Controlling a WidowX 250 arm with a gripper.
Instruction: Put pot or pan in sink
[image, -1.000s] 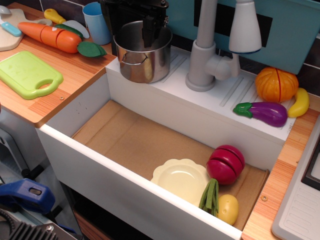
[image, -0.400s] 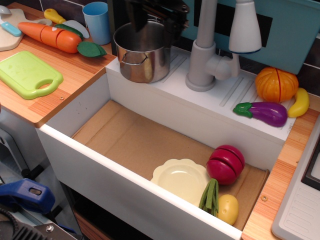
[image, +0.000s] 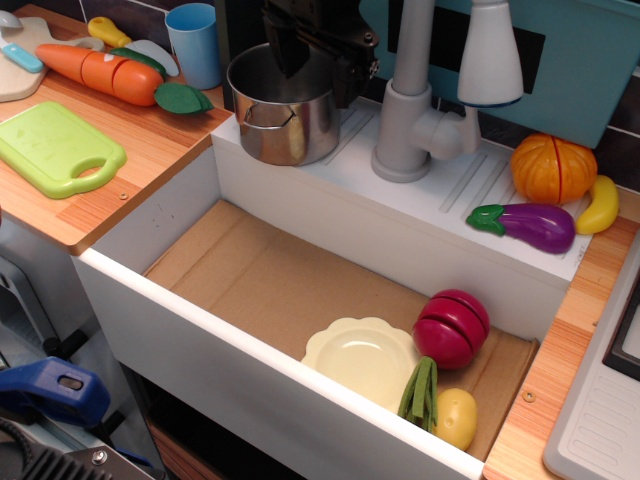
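The shiny steel pot (image: 283, 122) stands upright on the white ledge behind the sink, left of the grey tap. My black gripper (image: 318, 68) hangs over the pot's back right part. It is open: one finger (image: 283, 48) reaches down inside the pot and the other finger (image: 351, 82) is outside its right rim. It does not hold the pot. The sink (image: 150, 325) is the big white basin with a brown floor in the middle of the view, below and in front of the pot.
A pale yellow plate (image: 362, 357), red cut fruit (image: 452, 328), green beans (image: 421, 390) and potato (image: 456, 417) lie in the sink's right corner. The grey tap (image: 410, 110) is right of the pot. A blue cup (image: 194, 45), carrot (image: 105, 72) and green board (image: 55, 147) are on the left counter.
The gripper has shifted right from over the pot's middle and its fingers have spread, now straddling the right rim. The pot has not moved.
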